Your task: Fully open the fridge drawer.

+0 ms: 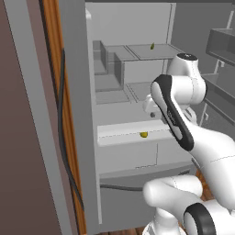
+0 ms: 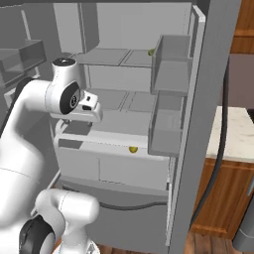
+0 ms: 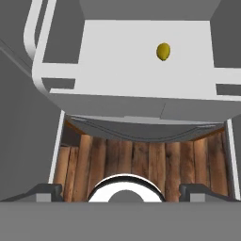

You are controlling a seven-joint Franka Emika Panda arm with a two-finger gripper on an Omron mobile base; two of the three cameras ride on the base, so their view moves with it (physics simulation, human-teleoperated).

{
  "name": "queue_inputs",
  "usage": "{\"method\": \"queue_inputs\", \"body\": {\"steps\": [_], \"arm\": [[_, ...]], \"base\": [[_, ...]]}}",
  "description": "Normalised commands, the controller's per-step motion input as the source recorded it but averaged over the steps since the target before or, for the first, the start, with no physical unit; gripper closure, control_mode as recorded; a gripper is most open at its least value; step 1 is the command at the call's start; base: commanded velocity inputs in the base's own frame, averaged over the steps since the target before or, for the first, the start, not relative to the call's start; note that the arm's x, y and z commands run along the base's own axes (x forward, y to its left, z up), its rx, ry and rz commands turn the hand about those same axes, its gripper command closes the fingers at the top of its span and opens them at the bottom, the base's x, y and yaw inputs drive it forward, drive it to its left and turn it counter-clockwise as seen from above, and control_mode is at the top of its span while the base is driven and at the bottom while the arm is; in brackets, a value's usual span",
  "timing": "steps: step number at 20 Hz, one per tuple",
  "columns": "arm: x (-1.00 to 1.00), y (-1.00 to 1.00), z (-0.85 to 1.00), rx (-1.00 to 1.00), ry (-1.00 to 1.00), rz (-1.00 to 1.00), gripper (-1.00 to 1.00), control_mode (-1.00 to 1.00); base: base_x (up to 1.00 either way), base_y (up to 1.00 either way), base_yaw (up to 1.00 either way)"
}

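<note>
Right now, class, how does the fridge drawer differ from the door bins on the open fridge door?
The fridge drawer is wide, low in the fridge body, and pale; the door bins are narrow, darker grey, and stacked on the door. The fridge drawer holds a small yellow item; nothing shows in the door bins. Both are grey, open-topped boxes.

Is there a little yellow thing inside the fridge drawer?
Yes, a small yellow thing lies on the pale floor of the fridge drawer.
</note>
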Motion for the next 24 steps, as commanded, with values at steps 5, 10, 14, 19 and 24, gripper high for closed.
{"method": "queue_inputs", "body": {"steps": [5, 10, 14, 19, 24], "arm": [[0.0, 0.0, 0.0, 0.0, 0.0, 0.0, -1.0, -1.0], [0.0, 0.0, 0.0, 0.0, 0.0, 0.0, -1.0, -1.0], [0.12, -0.04, -0.06, 0.0, 0.0, 0.0, -1.0, -1.0], [0.38, 0.0, -0.36, -0.05, -0.01, 0.0, -1.0, -1.0], [0.38, 0.0, -0.27, -0.03, -0.12, 0.0, -1.0, -1.0]], "base": [[-0.13, 0.0, 0.0], [0.0, 0.0, 0.0], [0.0, 0.0, 0.0], [0.0, 0.0, 0.0], [0.0, 0.0, 0.0]]}}
